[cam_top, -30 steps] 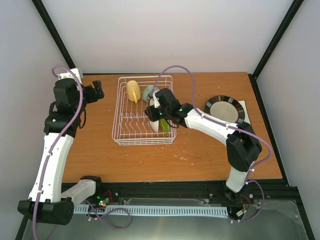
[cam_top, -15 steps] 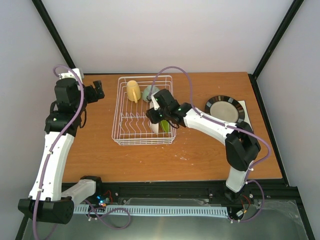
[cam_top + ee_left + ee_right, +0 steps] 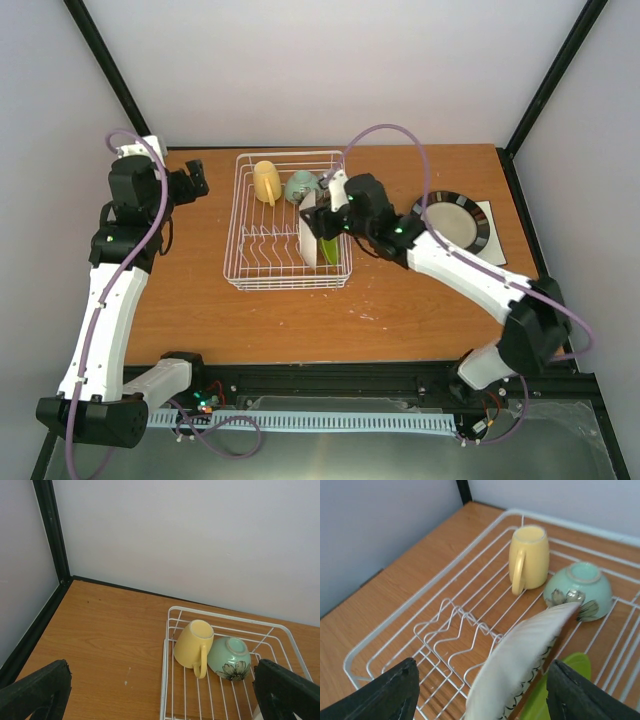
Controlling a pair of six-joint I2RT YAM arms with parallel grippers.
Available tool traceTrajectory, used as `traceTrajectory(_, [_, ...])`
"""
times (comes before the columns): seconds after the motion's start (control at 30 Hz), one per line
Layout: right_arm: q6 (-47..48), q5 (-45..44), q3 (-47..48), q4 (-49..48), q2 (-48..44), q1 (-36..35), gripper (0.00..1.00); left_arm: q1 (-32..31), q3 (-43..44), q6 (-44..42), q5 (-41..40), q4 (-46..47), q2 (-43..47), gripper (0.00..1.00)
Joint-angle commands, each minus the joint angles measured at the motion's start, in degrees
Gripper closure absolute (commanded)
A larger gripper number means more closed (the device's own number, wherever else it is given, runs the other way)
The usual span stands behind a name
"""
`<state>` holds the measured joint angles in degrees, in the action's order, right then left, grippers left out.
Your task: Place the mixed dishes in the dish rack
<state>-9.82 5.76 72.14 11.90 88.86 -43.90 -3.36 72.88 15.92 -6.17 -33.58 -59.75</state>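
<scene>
Right gripper (image 3: 325, 212): fingers (image 3: 390, 692) spread wide, one on each side of the petal-patterned plate (image 3: 308, 232), with no contact visible in the right wrist view and nothing clamped. Hangs low over the right half of the dish rack (image 3: 238, 262), wrist reaching in from the right. Between those fingers, the plate on edge among the upright prongs, pale back turned toward the wrist camera, a strip of dark pattern showing along its lower rim. Just beside it on the right, the small lime-green plate (image 3: 329, 250), also on edge inside the rack. At the rack's far end, the yellow cup (image 3: 266, 181) near the left corner with its handle toward the near side, and just beside it on the right the pale mint bowl (image 3: 300, 186), turned rim down with the foot ring up. By way of markings: a dark flower drawn on the bowl's side, plain in both wrist views; any lettering on the dishes too small to tell. Out on the table (image 3: 400, 300), right of the rack and apart from it, the dark-rimmed cream plate (image 3: 450, 220) lying flat on the square white plate (image 3: 487, 209), only the corners of the latter showing past the dark rim. Left gripper (image 3: 192, 182): raised over the far left of the table, left of the rack, fingers (image 3: 35, 690) likewise wide apart, touching nothing, pointed toward the cup and bowl at the rack's far end.
</scene>
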Motion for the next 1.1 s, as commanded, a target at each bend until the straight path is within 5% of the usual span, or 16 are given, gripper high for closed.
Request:
traceTrajectory(0.0, [-2.2,-5.1,-5.1,-6.5,-10.5,2.9,0.30,0.5,0.3,0.0,1.4,4.3,1.5,0.00])
traceTrajectory(0.2, [-6.2,-14.7,-13.7,-7.9,-24.2,11.7,0.22,0.5,-0.6,1.3,5.6,7.0,0.6,0.00])
traceTrajectory(0.37, [-15.8,-28.6,-14.1,5.1,-27.5,19.6,0.24,0.5,-1.2,2.5,11.6,9.0,-1.4,0.00])
traceTrajectory(0.63, [-24.7,-10.0,-19.0,14.3,-21.9,41.1,0.32,0.5,-1.4,2.3,15.9,9.6,-5.6,0.00])
traceTrajectory(1.07, [-28.2,7.8,-26.6,8.0,-15.9,57.4,0.35,0.5,-2.0,-0.3,16.5,9.6,-9.2,0.00])
